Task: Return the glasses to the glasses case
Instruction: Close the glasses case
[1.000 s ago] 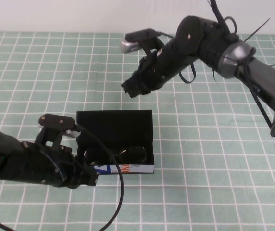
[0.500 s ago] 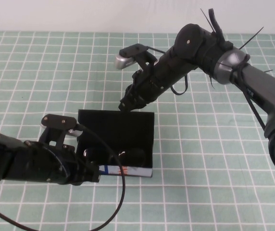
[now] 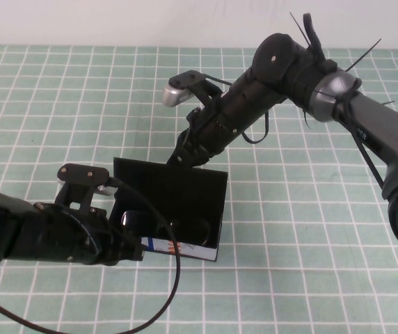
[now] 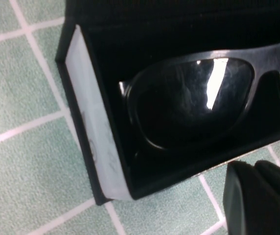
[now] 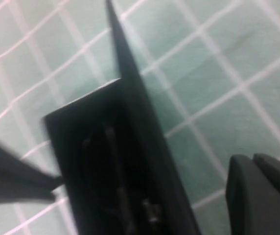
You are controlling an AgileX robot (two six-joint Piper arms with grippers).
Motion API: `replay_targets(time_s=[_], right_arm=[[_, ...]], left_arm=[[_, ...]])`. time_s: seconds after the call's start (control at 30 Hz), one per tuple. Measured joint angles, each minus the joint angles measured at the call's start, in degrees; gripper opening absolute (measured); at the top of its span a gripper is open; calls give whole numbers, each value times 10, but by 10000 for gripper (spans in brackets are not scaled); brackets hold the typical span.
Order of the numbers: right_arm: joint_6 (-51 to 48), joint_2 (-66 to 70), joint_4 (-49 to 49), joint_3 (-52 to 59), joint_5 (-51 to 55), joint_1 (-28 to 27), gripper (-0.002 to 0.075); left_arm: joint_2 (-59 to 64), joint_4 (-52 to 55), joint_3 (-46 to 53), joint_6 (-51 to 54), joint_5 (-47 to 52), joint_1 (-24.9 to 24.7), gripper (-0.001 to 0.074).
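With the glasses (image 4: 198,93) already lying inside the glasses case (image 3: 185,247), we set the left pincer (image 3: 131,254) beside its front corner as a brace and the right pincer (image 3: 185,154) against the raised lid's far edge to tip it shut, with both pincers closed.

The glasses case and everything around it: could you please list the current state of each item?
glasses case: lid partly lowered, not shut.
glasses: lying inside the case.
right gripper: at the lid's far edge, pressing it down.
left gripper: beside the case's front left corner.
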Motion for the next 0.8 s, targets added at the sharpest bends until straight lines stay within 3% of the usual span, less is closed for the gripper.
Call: replay_targets(time_s=[0.2,0.47,0.8], right_arm=[[-53,-1,31,0,13,0,-12],[-45,-29,41,4,14,0,-12],[-48,-43,45,86,14,0,-12]], left_arm=[[0,-1,0,1,0,0,-2],[0,-2,0,1,0,0,-2],[0,-3,0,2,-3,0,-2]])
